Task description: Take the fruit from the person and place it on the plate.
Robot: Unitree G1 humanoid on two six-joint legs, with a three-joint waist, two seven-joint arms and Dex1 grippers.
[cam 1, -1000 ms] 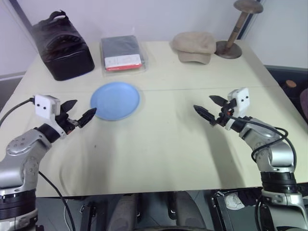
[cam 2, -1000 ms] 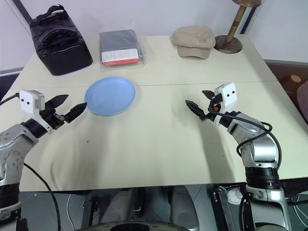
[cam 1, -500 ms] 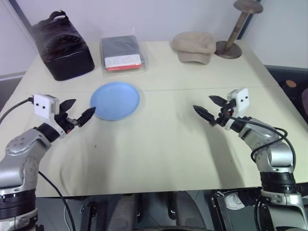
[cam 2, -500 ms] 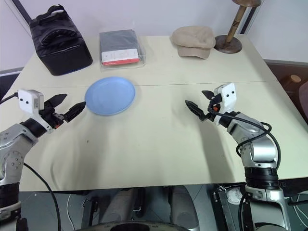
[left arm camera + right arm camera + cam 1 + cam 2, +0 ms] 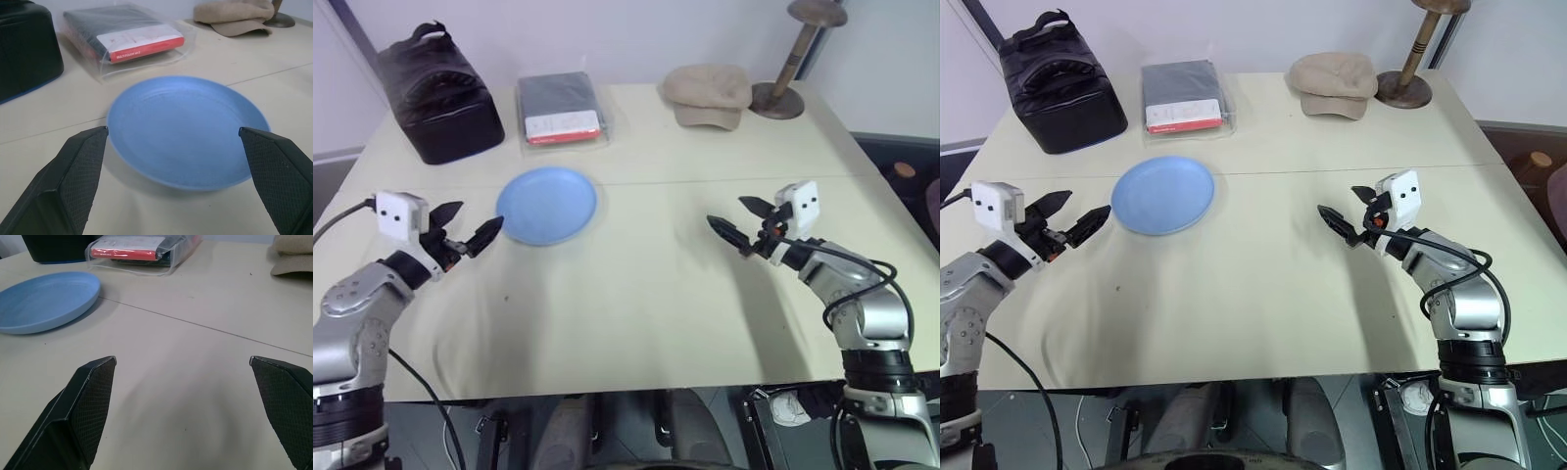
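The light-blue plate (image 5: 548,204) lies left of the table's middle and holds nothing. My left gripper (image 5: 481,213) hovers just to its left, level and open, with the plate (image 5: 188,129) showing between its fingers in the left wrist view. On the right side of the table my right gripper (image 5: 723,210) is also open and holds nothing. It points toward the table's middle, well apart from the plate (image 5: 44,301). The fruit and the person are out of view.
Along the far side of the cream table (image 5: 636,294) stand a black bag (image 5: 440,93), a clear-wrapped dark package with a red label (image 5: 563,108), a tan cap (image 5: 710,93) and a wooden stand (image 5: 793,69).
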